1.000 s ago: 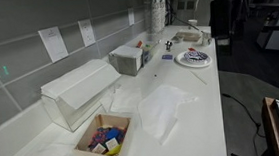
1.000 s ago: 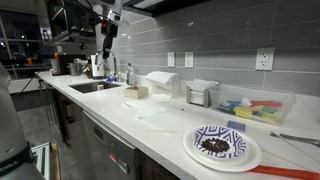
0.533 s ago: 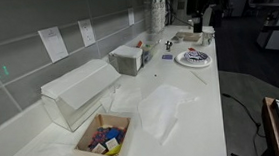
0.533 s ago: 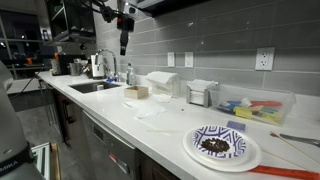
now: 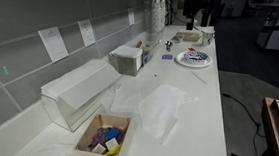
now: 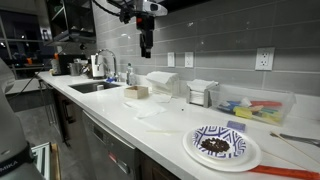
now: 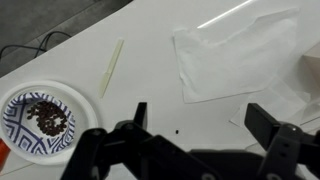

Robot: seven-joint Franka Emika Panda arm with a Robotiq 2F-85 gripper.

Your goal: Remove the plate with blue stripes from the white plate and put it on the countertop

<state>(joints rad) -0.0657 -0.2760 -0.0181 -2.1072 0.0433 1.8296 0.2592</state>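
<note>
The plate with blue stripes [image 6: 221, 143] lies on the white plate [image 6: 192, 151] at the near end of the countertop [image 6: 160, 125], with dark crumbs in its middle. It also shows in an exterior view [image 5: 192, 56] and at the lower left of the wrist view [image 7: 36, 117], ringed by the white plate's rim [image 7: 88, 110]. My gripper [image 6: 146, 42] hangs open and empty high above the counter, well away from the plates. In the wrist view its two fingers [image 7: 203, 125] stand wide apart over bare counter.
A crumpled white paper towel [image 7: 236, 55] and a thin pale stick [image 7: 110, 68] lie on the counter near the plates. A box of colourful pieces [image 5: 102, 141], a clear bin [image 5: 76, 93] and a dispenser [image 5: 128, 59] stand along the wall. A sink [image 6: 90, 86] is at the far end.
The arm has swung along the counter from above the sink towards the plates. The gripper stays open and the plates have not moved.
</note>
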